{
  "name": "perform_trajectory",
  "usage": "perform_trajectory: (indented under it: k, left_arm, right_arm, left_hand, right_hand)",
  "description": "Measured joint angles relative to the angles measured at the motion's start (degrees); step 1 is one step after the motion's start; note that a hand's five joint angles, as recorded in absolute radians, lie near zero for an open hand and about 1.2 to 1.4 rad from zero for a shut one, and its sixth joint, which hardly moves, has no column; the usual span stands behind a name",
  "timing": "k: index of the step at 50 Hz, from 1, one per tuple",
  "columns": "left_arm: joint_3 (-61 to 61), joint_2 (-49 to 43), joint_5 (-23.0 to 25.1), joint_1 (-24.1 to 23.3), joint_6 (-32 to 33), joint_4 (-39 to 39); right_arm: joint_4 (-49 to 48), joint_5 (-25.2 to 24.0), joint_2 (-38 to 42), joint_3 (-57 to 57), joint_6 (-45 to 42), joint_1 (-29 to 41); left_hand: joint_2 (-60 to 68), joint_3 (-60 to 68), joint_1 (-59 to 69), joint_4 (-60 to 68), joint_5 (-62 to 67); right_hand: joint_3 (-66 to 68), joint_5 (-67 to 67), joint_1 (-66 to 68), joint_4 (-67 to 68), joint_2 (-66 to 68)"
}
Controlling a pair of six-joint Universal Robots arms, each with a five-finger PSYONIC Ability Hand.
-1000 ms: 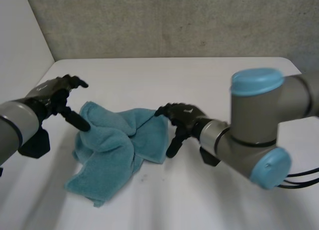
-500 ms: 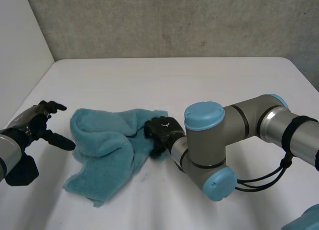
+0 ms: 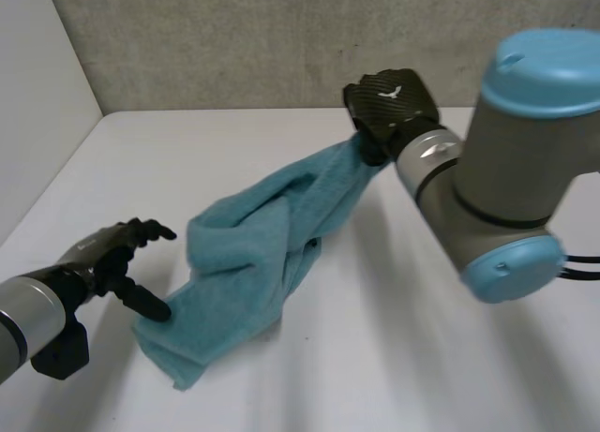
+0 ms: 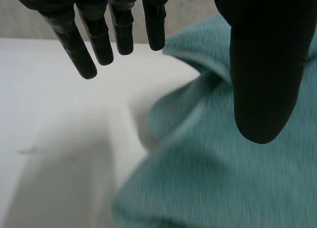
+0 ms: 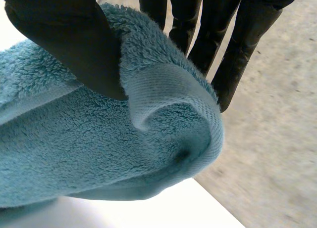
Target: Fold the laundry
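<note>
One teal towel (image 3: pixel 253 254) lies stretched on a slant across the white desk (image 3: pixel 394 357). Its long axis runs from the near left, where the low end rests bunched on the desk, up and away to the far right, where the high end is lifted clear of the desk. The middle sags in loose folds.

The right hand (image 3: pixel 389 99) has hold of the raised end. In the right wrist view its thumb (image 5: pixel 64 35) presses a hemmed edge of the towel against the fingers (image 5: pixel 237 55), and the cloth curls over in a roll just past the pinch. The right arm (image 3: pixel 506 170) reaches in from the near right, above the desk.

The left hand (image 3: pixel 108 259) is low, beside the towel's near left end. In its own wrist view the fingers (image 4: pixel 84 55) are straight and spread over bare desk, while the thumb (image 4: pixel 262 65) points out over the cloth; it grips nothing. Whether the thumb touches the towel cannot be told.

A grey wall (image 3: pixel 281 38) stands behind the desk.
</note>
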Motion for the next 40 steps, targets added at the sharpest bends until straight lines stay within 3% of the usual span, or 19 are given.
perform_trajectory:
  k: [11,17,19,21,23,26,34,36,40]
  left_arm:
    - [1.12,-6.98,0.23,-2.08,1.07,0.01]
    - [3.36,-12.54,-0.46,-4.93,1.11,0.59]
    - [4.10,-13.98,-0.63,-5.37,1.16,1.18]
    - [5.09,-15.28,-0.78,-5.65,1.23,2.14]
    - [6.43,-16.22,-0.91,-5.82,1.30,3.40]
    - [8.65,-16.79,-1.12,-5.90,1.38,5.02]
    - [27.93,-17.61,-3.96,-6.09,3.29,10.68]
    - [39.08,-18.52,-6.49,-6.22,4.99,11.92]
    - [49.24,-19.32,-9.70,-6.27,7.04,13.98]
  right_arm:
    - [3.59,-0.89,-9.54,7.97,-4.21,-6.97]
    - [3.44,-3.87,-13.50,13.63,-4.21,-10.60]
    - [3.36,-4.52,-13.77,14.54,-4.36,-11.09]
    - [3.14,-5.31,-13.95,15.63,-4.72,-11.74]
    - [2.86,-5.71,-13.85,16.00,-5.13,-12.34]
    - [2.39,-5.91,-13.58,15.82,-5.67,-13.13]
    - [-4.70,-5.30,-7.35,1.85,-9.01,-16.11]
    - [-9.76,-4.82,-4.51,-8.25,-9.55,-16.63]
    - [-14.97,-4.43,-3.06,-15.30,-9.08,-16.95]
  left_hand:
    - [3.95,3.87,4.17,3.85,3.86]
    - [6.92,7.01,6.85,6.51,6.65]
    - [13.66,12.86,14.06,12.87,12.77]
    - [37.87,37.72,42.56,37.95,37.25]
    - [46.84,46.54,47.60,46.89,45.39]
    - [49.67,49.16,47.60,49.55,45.75]
    - [50.00,49.49,47.60,49.79,45.75]
    - [50.02,49.53,47.60,49.80,45.75]
    - [50.02,49.69,47.60,49.81,45.75]
  right_hand:
    - [0.00,0.00,0.00,0.00,0.00]
    - [0.00,0.00,0.00,0.00,0.00]
    - [0.00,0.00,0.00,0.00,0.00]
    - [0.00,0.00,0.00,0.01,0.00]
    - [0.00,0.00,0.00,0.05,0.00]
    - [0.00,0.00,0.00,0.16,0.00]
    - [0.55,0.00,0.32,0.31,0.38]
    - [0.63,0.00,0.32,0.31,0.38]
    - [0.64,0.00,0.32,0.31,0.38]
